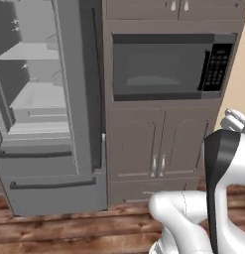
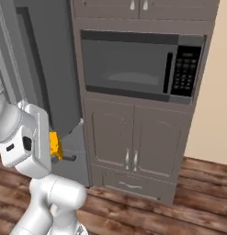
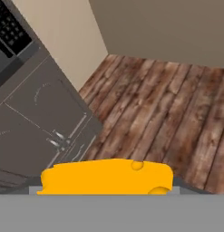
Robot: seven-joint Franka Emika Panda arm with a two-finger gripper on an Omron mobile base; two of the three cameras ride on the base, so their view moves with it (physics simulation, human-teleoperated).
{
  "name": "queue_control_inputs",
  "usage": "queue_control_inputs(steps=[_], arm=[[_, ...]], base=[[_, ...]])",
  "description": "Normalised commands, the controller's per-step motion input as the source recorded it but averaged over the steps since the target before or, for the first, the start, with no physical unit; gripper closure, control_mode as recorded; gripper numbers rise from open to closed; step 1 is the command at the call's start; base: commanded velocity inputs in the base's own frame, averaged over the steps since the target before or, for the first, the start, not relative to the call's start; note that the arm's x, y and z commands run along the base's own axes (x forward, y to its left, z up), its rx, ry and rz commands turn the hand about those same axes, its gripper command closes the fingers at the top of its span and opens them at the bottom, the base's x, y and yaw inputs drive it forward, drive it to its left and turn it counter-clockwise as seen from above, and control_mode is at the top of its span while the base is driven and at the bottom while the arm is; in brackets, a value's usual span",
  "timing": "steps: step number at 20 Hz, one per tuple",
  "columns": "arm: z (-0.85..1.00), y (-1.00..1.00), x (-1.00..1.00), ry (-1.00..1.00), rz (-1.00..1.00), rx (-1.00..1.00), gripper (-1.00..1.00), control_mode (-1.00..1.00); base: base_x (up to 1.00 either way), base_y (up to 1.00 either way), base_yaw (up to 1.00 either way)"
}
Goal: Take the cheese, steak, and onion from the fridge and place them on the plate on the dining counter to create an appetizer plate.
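My gripper (image 2: 59, 149) is shut on the cheese (image 2: 55, 146), a yellow-orange wedge with holes, held low in front of the fridge (image 2: 50, 69). In the hand view the cheese (image 3: 106, 176) spans the bottom between the fingers and hides their tips, with wooden floor beyond it. The grey steel fridge (image 1: 49, 124) stands open at the left, showing pale shelves and drawers. The steak, onion, plate and dining counter are out of view.
A dark built-in microwave (image 1: 163, 64) sits in a brown cabinet column right of the fridge, with double doors (image 1: 158, 144) and a drawer below. A beige wall (image 2: 211, 92) lies to the right. Wooden floor (image 3: 168, 108) stretches toward a room corner.
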Motion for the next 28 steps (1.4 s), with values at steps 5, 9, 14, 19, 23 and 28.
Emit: queue_control_inputs(steps=[5, 9, 14, 19, 23, 28], arm=[[0.00, 0.00, 0.00, 0.00, 0.00, 0.00, 1.00, 1.00], [0.00, 0.00, 0.00, 0.00, 0.00, 0.00, 1.00, 1.00], [0.00, 0.00, 0.00, 0.00, 0.00, 0.00, 1.00, 1.00], [0.00, 0.00, 0.00, 0.00, 0.00, 0.00, 1.00, 1.00], [0.00, 0.00, 0.00, 0.00, 0.00, 0.00, 1.00, 1.00], [0.00, 0.00, 0.00, 0.00, 0.00, 0.00, 1.00, 1.00]], base=[[0.00, -1.00, 0.00], [0.00, -1.00, 0.00], [0.00, -1.00, 0.00], [-0.02, -1.00, 0.00], [-0.10, -1.00, 0.00], [-0.23, -1.00, 0.00]])
